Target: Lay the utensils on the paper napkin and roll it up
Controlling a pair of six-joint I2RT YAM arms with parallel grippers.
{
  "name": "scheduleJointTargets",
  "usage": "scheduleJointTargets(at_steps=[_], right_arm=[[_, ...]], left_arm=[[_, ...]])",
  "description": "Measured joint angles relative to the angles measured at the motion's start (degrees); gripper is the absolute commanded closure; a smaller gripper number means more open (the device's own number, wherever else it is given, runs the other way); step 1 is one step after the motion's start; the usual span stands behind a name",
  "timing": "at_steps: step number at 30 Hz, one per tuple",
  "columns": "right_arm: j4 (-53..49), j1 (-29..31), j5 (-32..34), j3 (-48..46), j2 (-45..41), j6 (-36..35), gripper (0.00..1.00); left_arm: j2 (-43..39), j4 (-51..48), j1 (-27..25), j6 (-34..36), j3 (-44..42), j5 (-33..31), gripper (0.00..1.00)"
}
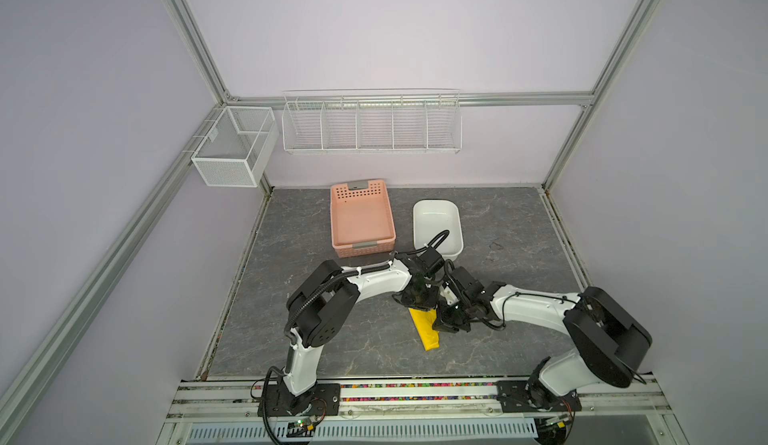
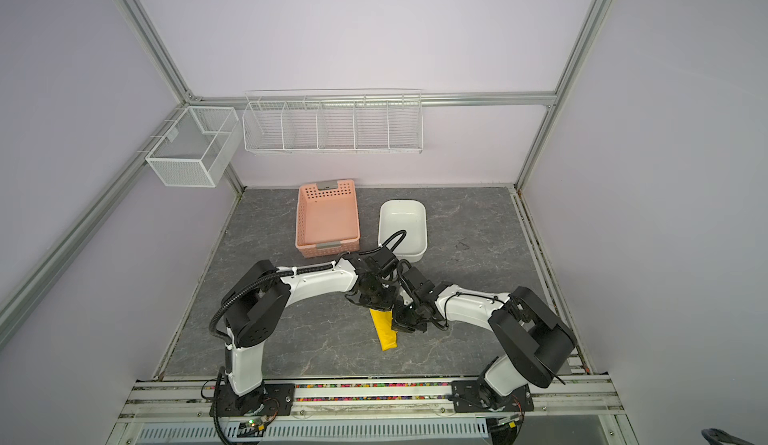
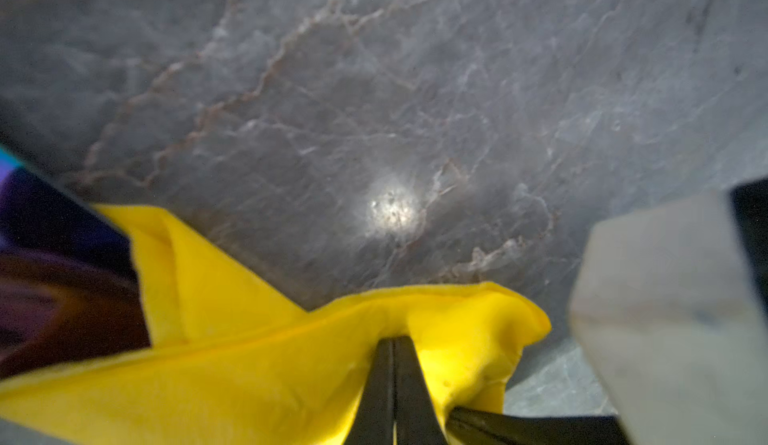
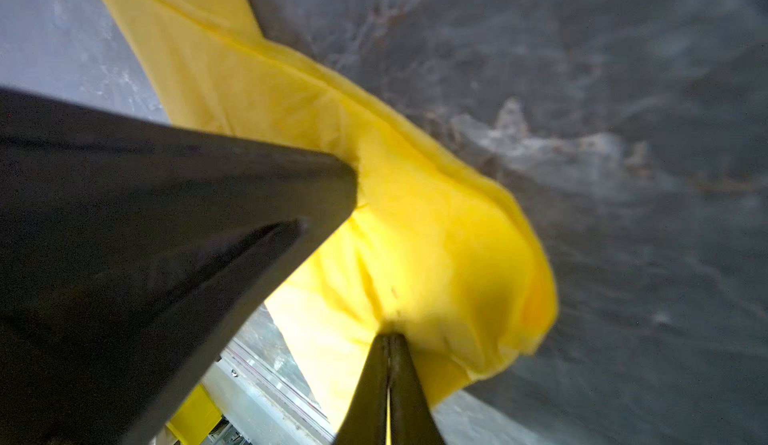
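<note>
The table (image 1: 332, 339) is big and gray. At its far side sit the basket (image 1: 361, 218) and, right of it, the tub (image 1: 436, 225). Both are empty, and I do not need them now.

The napkin (image 1: 424, 330) lies near the middle of the table, nearer than the tub. It is rolled into a long thin tube.

My left claw (image 3: 392, 339) is squeezed tight on the far end of the napkin. My right claw (image 4: 388, 335) is squeezed tight on it too, just beside the left one and a bit nearer.

I think one of the utensils (image 3: 50, 214) pokes out of the paper as a shiny purple bit. The others are hidden inside.

The roll looks almost done to me. To finish it well, I should turn both claws together, slow and even, so the thin paper does not rip. I should tuck the loose edge under the roll so nothing slides out.
</note>
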Motion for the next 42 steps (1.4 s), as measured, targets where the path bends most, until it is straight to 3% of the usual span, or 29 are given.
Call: scheduleJointTargets(at_steps=[20,29,42], right_arm=[[3.41,4.33,-0.94,-0.15,0.90,5.03,0.93],[1.01,4.22,-0.39,0.17,-4.35,4.76,0.92],[5.79,3.21,-2.93,0.46,0.42,4.83,0.87]], left_arm=[[-1.31,-2.16,0.90,1.75,-1.16,-1.81,1.00],[-1.31,-1.42,0.39,1.70,-1.16,-1.95,1.00],[-1.31,-1.40,0.50,1.46,-1.16,-2.45,1.00]])
